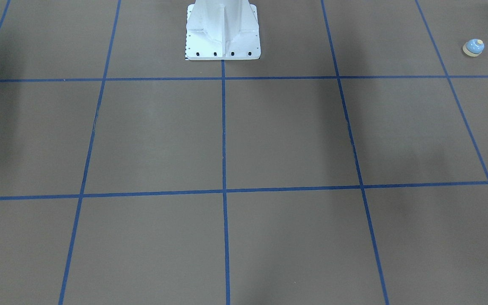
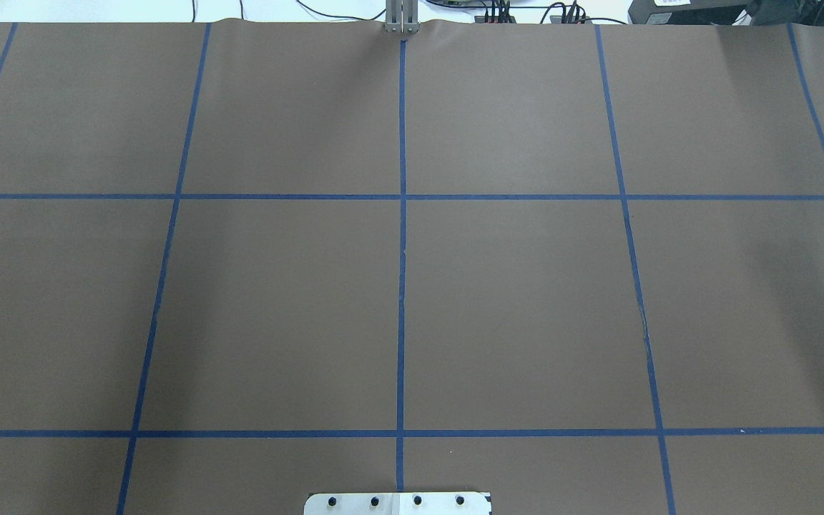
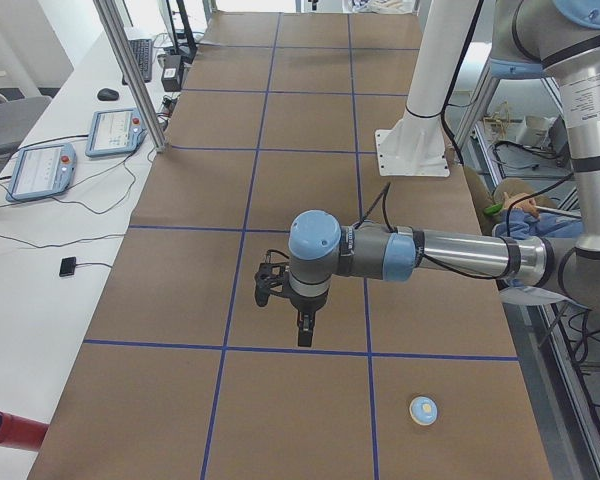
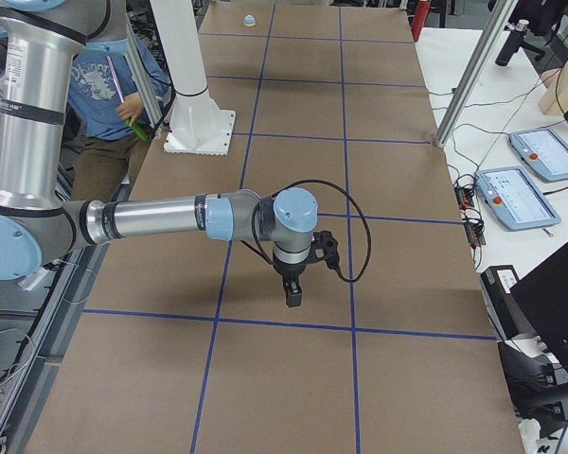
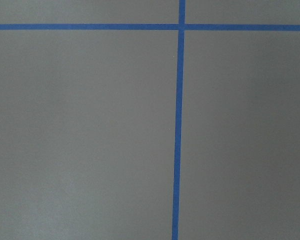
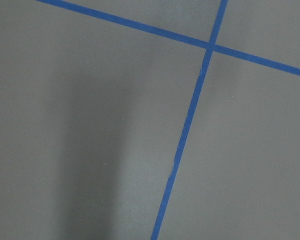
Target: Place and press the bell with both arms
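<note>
The bell point(image 1: 473, 46), a light-blue dome on a cream base with a cream button, stands upright on the brown mat near the table's end on my left side. It also shows in the exterior left view point(image 3: 423, 409) and, far away, in the exterior right view point(image 4: 250, 20). My left gripper point(image 3: 304, 338) hangs above the mat, pointing down, well away from the bell. My right gripper point(image 4: 292, 299) hangs above the mat at the other end. Both show only in the side views, so I cannot tell whether they are open or shut. The wrist views show only mat and blue tape.
The white bolted pedestal point(image 1: 223, 34) stands at the middle of the robot's side. Blue tape lines point(image 2: 402, 250) divide the mat into squares. A side table holds teach pendants point(image 3: 40, 170) and cables. A metal post point(image 4: 469, 76) stands at the table's edge. A person point(image 4: 114, 85) sits behind the robot.
</note>
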### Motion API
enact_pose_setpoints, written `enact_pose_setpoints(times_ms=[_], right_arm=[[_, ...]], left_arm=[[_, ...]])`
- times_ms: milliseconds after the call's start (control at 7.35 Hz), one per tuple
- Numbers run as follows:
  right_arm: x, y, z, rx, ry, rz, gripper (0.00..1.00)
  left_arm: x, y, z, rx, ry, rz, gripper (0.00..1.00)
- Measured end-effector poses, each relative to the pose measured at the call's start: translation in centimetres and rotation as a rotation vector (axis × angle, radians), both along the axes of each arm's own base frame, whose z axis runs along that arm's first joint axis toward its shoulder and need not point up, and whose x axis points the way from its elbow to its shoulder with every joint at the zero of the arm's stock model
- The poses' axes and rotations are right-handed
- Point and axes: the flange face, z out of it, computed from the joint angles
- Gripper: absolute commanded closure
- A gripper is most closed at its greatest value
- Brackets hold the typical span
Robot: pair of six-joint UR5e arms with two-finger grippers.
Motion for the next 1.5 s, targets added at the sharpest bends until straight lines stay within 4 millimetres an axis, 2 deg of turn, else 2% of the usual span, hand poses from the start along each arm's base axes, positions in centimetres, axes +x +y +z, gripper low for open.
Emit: enact_pose_setpoints(times_ms=[272,953,1089,1225,1497], right_arm=[[0.0,0.1,0.0,-0.001,-0.002,0.001,0.00],[-0.2,-0.2,-0.7,0.033,-0.029,0.001,0.00],[-0.4,-0.2,-1.1,0.081,-0.060,-0.001,0.00],[-0.6,0.3,-1.1,0.126,-0.094,-0.005,0.00],[-1.0,1.2,-0.8,0.178,-0.126,-0.013,0.00]], left_arm=[[0.0,-0.4,0.6,0.041,0.000,0.004,0.00],[0.2,0.9,1.8,0.029,0.034,0.006,0.01],[0.4,1.4,2.1,0.017,0.061,0.006,0.09],[0.5,2.1,3.1,0.001,0.074,0.013,0.04],[0.5,5.1,7.8,-0.007,0.072,0.085,0.01]])
